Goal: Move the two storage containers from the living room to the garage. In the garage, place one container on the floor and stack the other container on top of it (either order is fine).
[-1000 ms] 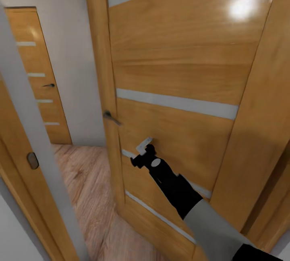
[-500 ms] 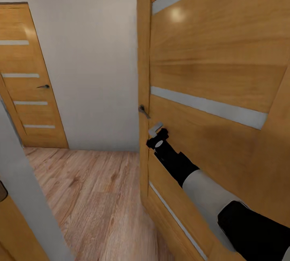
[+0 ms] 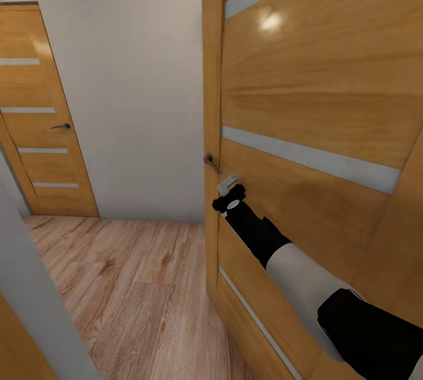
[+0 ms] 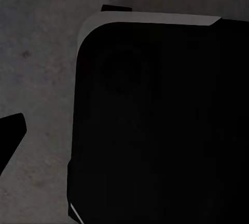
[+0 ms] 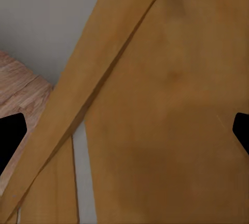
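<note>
Beyond a shut far door (image 3: pixel 41 115) and wood-plank floor (image 3: pixel 129 286), the right gripper (image 3: pixel 228 183), fingers spread and empty, presses the near door (image 3: pixel 305 104) below its handle (image 3: pixel 211 162), probably to swing it aside for passage; no storage containers appear, left claw's state unreadable.

Even, soft indoor light in head view; no hard shadows on wood plank floor (image 3: pixel 129 286). Bright specular glare spot high on open orange door (image 3: pixel 271 22), glossy sheen across its panels. Wide-angle bending toward frame edges. Slightly soft, compressed render. Left wrist view very dim, murky grey and black. Right wrist view well lit, close surfaces blurred.
</note>
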You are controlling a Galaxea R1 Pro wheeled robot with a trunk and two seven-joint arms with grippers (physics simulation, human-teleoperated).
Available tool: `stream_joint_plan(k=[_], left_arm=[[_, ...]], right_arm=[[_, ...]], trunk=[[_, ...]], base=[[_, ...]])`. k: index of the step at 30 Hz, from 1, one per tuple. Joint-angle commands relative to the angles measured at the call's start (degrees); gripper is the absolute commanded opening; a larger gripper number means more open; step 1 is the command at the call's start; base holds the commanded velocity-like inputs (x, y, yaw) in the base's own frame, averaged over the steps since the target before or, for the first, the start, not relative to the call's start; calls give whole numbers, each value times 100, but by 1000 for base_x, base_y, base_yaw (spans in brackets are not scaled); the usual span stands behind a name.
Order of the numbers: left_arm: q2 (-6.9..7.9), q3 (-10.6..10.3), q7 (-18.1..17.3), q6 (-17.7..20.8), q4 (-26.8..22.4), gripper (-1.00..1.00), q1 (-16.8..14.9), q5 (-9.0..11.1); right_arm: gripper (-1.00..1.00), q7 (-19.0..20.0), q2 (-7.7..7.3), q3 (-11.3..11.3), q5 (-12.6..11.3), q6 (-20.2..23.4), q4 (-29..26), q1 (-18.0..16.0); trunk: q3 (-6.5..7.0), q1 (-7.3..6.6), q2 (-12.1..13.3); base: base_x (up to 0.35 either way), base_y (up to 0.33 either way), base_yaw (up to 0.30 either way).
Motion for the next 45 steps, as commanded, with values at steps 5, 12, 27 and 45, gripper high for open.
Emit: stream_joint_plan(k=[5,12,27,45], left_arm=[[0,2,-2,-11,-4,100,0,62],[0,2,-2,-11,-5,100,0,65],[1,-7,15,-11,-11,100,0,80],[0,-7,15,-11,-10,100,-1,75]], right_arm=[[100,-5,0,16,54,22,7,-5],[100,7,0,24,55,72,30,-5],[100,-7,0,50,47,80,31,22],[100,-44,0,34,57,32,436,22]], trunk=[[-6,0,-3],[-6,0,-3],[-6,0,-3],[-6,0,-3]], base=[[0,0,0],[0,0,0],[130,0,0],[290,0,0]])
